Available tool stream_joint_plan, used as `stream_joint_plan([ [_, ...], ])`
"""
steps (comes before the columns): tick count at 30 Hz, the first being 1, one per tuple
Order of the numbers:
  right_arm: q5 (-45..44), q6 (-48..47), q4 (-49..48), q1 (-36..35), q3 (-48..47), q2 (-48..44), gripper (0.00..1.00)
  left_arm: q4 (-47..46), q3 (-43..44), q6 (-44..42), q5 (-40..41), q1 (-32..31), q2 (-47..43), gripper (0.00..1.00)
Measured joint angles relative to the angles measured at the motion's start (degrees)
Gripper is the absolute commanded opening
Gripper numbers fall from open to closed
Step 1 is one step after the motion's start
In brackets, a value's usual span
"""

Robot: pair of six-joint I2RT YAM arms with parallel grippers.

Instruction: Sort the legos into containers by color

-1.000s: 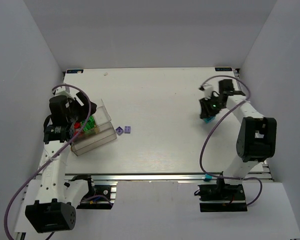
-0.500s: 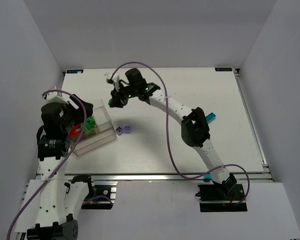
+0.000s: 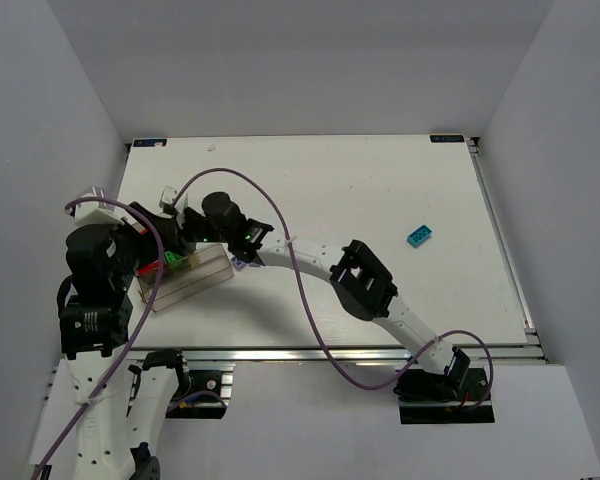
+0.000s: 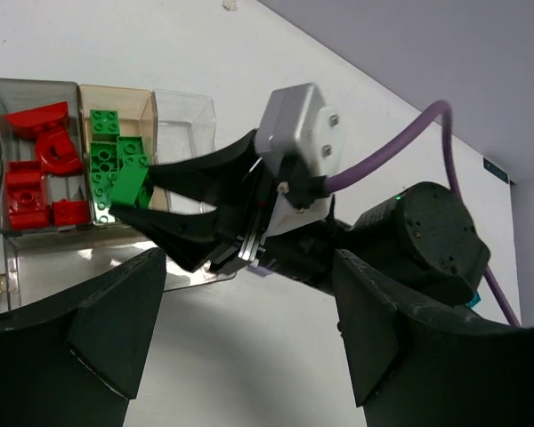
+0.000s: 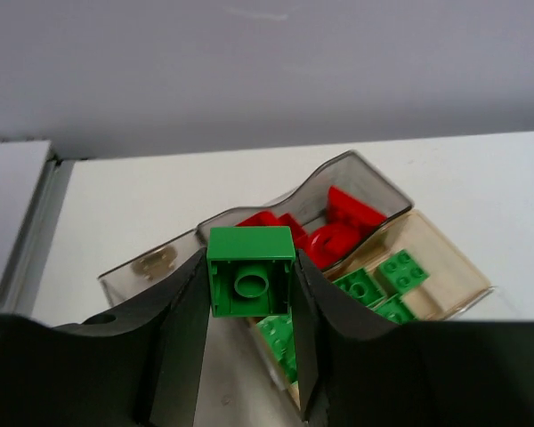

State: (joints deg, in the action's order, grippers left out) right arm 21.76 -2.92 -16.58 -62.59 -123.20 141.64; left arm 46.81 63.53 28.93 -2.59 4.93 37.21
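White table is bearing the containers: red legos in 1 compartment, green legos beside; right gripper is pinching a green brick above them, left gripper gaping wide.

We see the clear plastic rectangular box on the left side of the white table, near its front edge. Its compartments stand side by side. Red studded plastic bricks lie in the left one and green studded plastic bricks in the middle one. The right gripper hangs over the middle compartment, with a green square plastic brick between its fingers. The left gripper hangs above both. A light purple studded plastic brick lies just right of the box, partly under the right arm. A teal-blue studded plastic brick lies on the table's right half, well apart from the box.
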Motion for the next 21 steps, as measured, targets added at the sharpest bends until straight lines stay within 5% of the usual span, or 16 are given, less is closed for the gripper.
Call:
stream_joint_plan([
  [9,-6.6,-2.6,-5.5,0.4,-0.6,4.5,0.38,3.6,0.1,-0.4,0.2,-0.2,0.0,0.86],
  [17,-8.0,-5.7,-5.9,0.2,-0.6,7.9,0.74,4.8,0.3,-0.4,-0.1,-0.2,-0.6,0.86],
  [21,-8.2,-6.6,-6.8,0.3,-0.7,7.9,0.77,5.1,0.3,-0.4,-0.9,-0.2,-1.1,0.82],
])
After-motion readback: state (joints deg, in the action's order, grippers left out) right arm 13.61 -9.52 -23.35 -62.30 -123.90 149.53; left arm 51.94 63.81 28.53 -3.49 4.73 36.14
